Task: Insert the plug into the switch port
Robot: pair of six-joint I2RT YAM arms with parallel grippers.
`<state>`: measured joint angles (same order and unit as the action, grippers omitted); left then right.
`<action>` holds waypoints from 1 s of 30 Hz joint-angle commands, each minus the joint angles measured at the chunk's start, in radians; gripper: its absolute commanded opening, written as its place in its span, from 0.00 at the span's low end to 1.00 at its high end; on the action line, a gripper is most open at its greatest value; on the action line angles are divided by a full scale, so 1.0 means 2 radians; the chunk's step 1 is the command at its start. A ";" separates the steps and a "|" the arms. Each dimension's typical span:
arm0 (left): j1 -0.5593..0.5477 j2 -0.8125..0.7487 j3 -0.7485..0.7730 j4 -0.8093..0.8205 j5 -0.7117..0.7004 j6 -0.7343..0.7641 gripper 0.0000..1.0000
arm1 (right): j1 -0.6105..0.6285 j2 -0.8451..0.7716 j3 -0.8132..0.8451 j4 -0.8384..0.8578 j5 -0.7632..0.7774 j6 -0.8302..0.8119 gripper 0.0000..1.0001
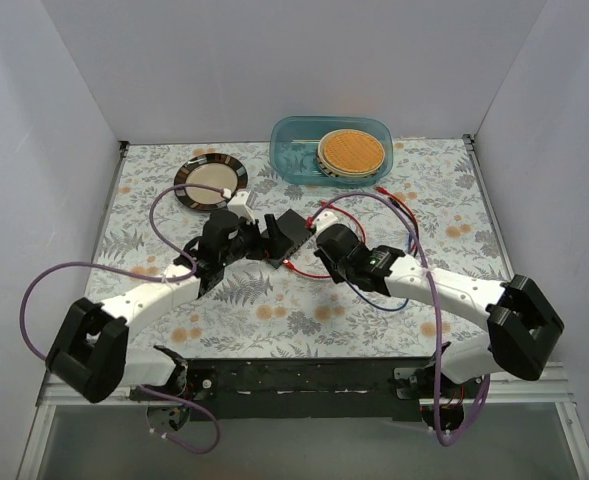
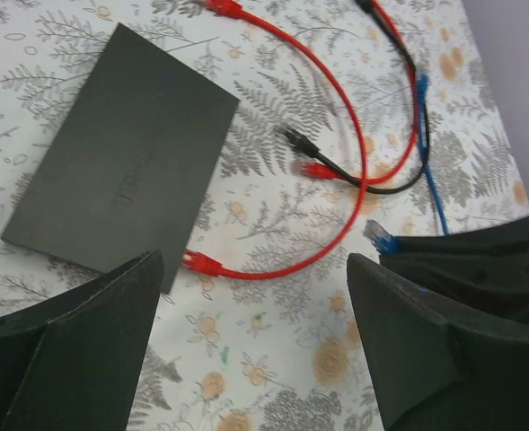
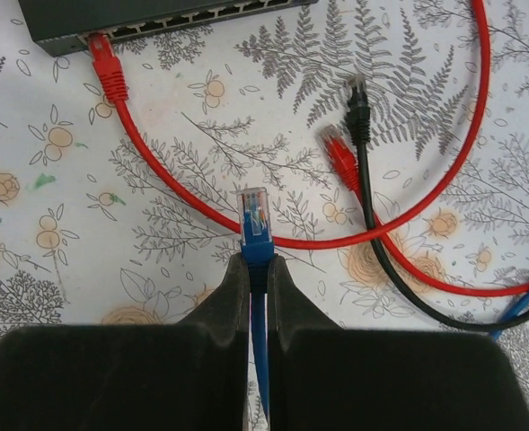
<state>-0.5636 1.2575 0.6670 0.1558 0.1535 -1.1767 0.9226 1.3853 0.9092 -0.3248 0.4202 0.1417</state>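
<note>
The dark grey switch (image 3: 156, 16) lies at the top of the right wrist view, its row of ports (image 3: 201, 15) facing my right gripper. It also shows in the top view (image 1: 292, 232) and the left wrist view (image 2: 129, 171). My right gripper (image 3: 257, 262) is shut on the blue plug (image 3: 253, 215), which points at the ports from a short way off. A red plug (image 3: 102, 56) sits at the leftmost port. My left gripper (image 2: 253, 260) is open and empty, hovering beside the switch's corner above the red cable.
A loose black plug (image 3: 357, 97) and a second red plug (image 3: 339, 148) lie right of the blue plug, amid red and black cable loops. A round plate (image 1: 210, 181) and a blue-green tub (image 1: 331, 150) stand at the back.
</note>
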 commanded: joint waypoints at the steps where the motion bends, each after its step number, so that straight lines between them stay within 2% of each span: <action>1: 0.045 0.061 0.057 -0.013 0.034 0.035 0.80 | -0.025 0.030 0.037 0.043 -0.040 -0.014 0.01; 5: 0.087 0.113 0.101 -0.015 0.073 0.048 0.71 | -0.039 0.064 0.056 0.059 -0.067 -0.032 0.01; 6: 0.092 0.126 0.111 -0.022 0.082 0.054 0.62 | -0.042 0.083 0.062 0.058 -0.077 -0.036 0.01; 8: 0.108 0.164 0.147 -0.033 0.101 0.054 0.56 | -0.043 0.112 0.081 0.054 -0.083 -0.046 0.01; 9: 0.116 0.177 0.160 -0.042 0.110 0.054 0.50 | -0.043 0.121 0.089 0.051 -0.087 -0.049 0.01; 11: 0.122 0.211 0.185 -0.044 0.136 0.052 0.47 | -0.043 0.146 0.104 0.049 -0.091 -0.055 0.01; 17: 0.126 0.279 0.228 -0.050 0.168 0.055 0.46 | -0.043 0.192 0.131 0.044 -0.110 -0.064 0.01; 30: 0.133 0.315 0.250 -0.045 0.190 0.060 0.47 | -0.043 0.254 0.194 0.022 -0.121 -0.069 0.01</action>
<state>-0.3035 1.8927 1.1221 0.0711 0.5030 -1.0798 0.8379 1.8629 1.2301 -0.2615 0.1944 0.0185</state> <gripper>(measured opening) 0.465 0.059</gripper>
